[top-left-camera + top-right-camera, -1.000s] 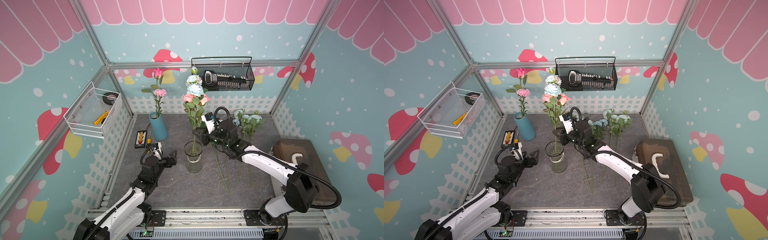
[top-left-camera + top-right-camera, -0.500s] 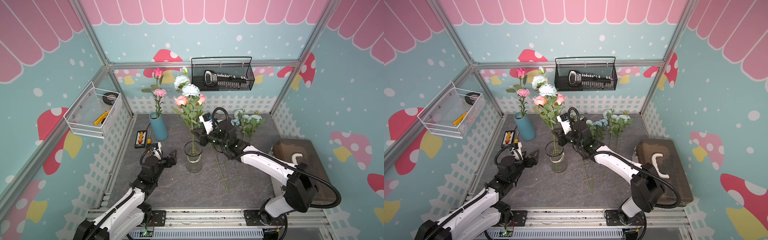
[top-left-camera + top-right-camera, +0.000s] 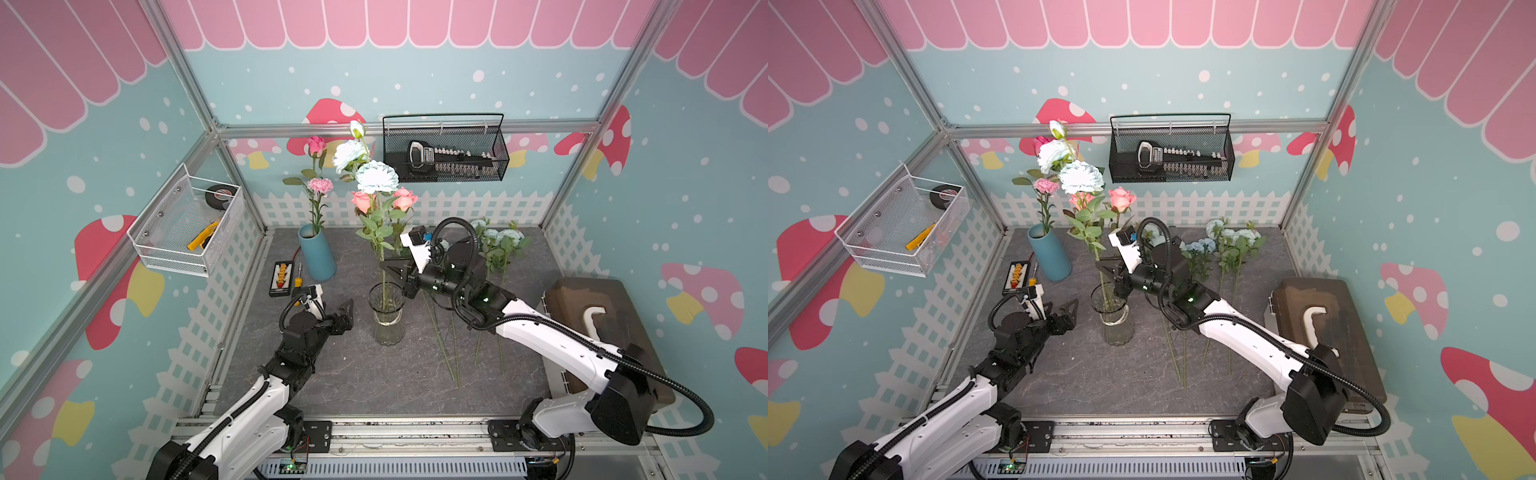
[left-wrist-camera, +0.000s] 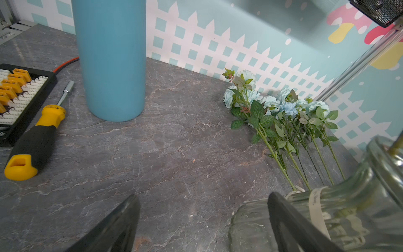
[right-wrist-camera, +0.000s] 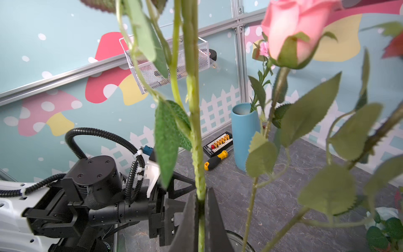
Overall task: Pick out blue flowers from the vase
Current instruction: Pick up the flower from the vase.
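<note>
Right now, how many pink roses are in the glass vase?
2. One rose is on the side toward the blue vase, the other rose just beside it. Both sit below the blue flowers; leaves may hide more.

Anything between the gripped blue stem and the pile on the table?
Yes, pink rose stems and leaves. The right gripper is shut on the blue flower stem; pink roses share the glass vase, their leaves crowding it toward the laid-out blue flowers.

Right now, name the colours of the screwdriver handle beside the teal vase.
The screwdriver handle is black with yellow ends; left wrist view shows it best.
</note>
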Robot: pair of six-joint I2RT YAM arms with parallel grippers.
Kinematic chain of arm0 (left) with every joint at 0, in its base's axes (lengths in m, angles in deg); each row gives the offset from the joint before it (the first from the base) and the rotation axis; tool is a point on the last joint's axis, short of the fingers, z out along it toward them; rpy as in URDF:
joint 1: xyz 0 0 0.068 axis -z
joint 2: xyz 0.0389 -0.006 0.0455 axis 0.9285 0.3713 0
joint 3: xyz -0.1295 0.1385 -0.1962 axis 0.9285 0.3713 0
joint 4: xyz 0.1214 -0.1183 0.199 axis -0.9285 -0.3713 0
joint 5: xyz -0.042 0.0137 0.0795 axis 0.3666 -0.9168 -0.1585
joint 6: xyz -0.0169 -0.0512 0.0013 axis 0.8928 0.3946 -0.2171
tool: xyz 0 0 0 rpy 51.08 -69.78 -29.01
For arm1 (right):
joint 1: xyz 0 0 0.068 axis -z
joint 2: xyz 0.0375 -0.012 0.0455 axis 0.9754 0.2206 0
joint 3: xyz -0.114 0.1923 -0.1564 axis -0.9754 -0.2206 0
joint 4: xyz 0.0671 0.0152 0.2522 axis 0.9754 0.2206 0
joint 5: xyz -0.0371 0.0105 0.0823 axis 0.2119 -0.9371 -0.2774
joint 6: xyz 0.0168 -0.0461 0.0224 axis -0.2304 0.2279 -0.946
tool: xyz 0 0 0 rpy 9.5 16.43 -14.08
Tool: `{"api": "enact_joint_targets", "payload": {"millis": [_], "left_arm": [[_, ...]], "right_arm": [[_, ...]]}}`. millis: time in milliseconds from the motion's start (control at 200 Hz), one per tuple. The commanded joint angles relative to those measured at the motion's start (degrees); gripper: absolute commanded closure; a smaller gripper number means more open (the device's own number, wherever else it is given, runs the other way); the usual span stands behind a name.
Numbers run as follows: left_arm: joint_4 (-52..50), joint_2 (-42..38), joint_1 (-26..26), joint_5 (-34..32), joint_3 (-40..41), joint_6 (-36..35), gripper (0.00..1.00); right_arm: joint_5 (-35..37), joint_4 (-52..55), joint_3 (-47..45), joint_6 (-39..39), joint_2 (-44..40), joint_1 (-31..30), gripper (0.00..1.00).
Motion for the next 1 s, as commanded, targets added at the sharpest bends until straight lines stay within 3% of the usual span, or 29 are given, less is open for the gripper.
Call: {"api": "enact_joint_targets", "payload": {"millis": [0,335,996], "left_arm": [[1.07,-0.83,-0.45,0.23,-0.32,0.46,0.08],[1.1,-0.87,-0.46,0.28,-0.32,0.44,0.08],[0.87,-2.84,-0.45,0.3,0.65,0.55,0.08]], "right_arm": [[0.48,-1.15,-1.82,1.52,-2.49,-0.71,0.99],[-1.51,2.3,-2.88,5.2,-4.28,-1.04,0.99],[-0.04,-5.3,-10.91,5.49,-5.81,-2.11,0.97]]}}
